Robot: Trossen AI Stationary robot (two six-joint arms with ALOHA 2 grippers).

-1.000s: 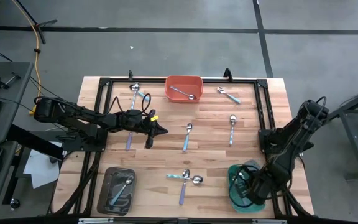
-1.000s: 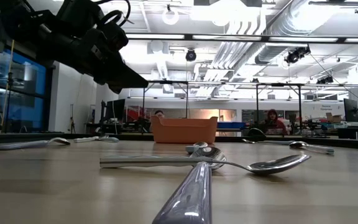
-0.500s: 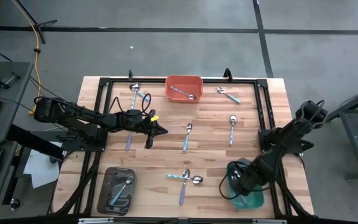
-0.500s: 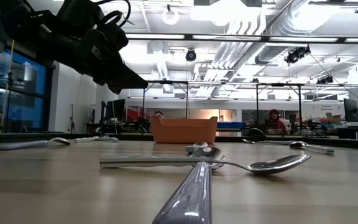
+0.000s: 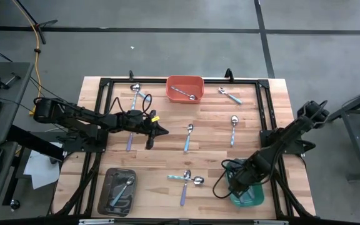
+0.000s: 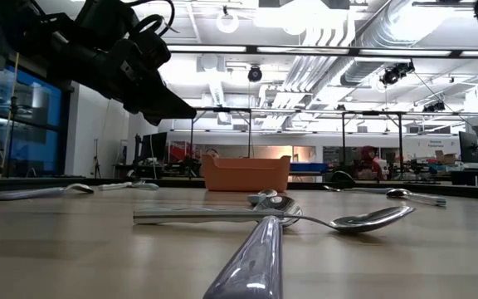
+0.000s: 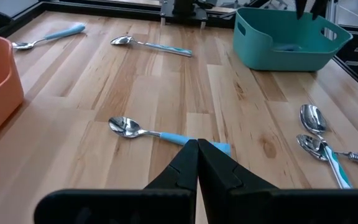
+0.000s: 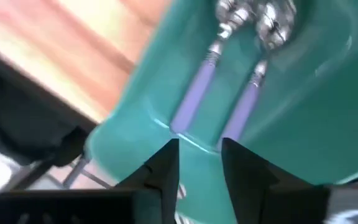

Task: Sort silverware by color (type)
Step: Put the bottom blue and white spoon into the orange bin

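Note:
Silverware lies scattered on the wooden table: a blue-handled spoon [image 5: 188, 137] at the middle, a silver one [image 5: 233, 128], another [image 5: 230, 95] at the far right, one [image 5: 134, 94] at the far left, and a crossed pair [image 5: 185, 181] near the front. Two lavender-handled spoons [image 8: 219, 87] lie in the teal tray [image 5: 255, 197]. My right gripper [image 8: 197, 163] hangs open just above them, over the tray's left part [image 5: 235, 182]. My left gripper [image 5: 161, 130] is shut above the table's middle left, short of the blue-handled spoon [image 7: 135, 129].
An orange tray [image 5: 195, 81] at the far edge holds a silver spoon. A dark grey tray [image 5: 108, 200] at the near left holds a blue-handled spoon. A black frame runs round the table's edges. Another spoon [image 5: 129, 142] lies under the left arm.
My right arm has swung toward the table's left edge and sunk a little, so that its gripper now hangs over the left part of the teal tray; the wrist has rolled on the way. The left arm has kept still.

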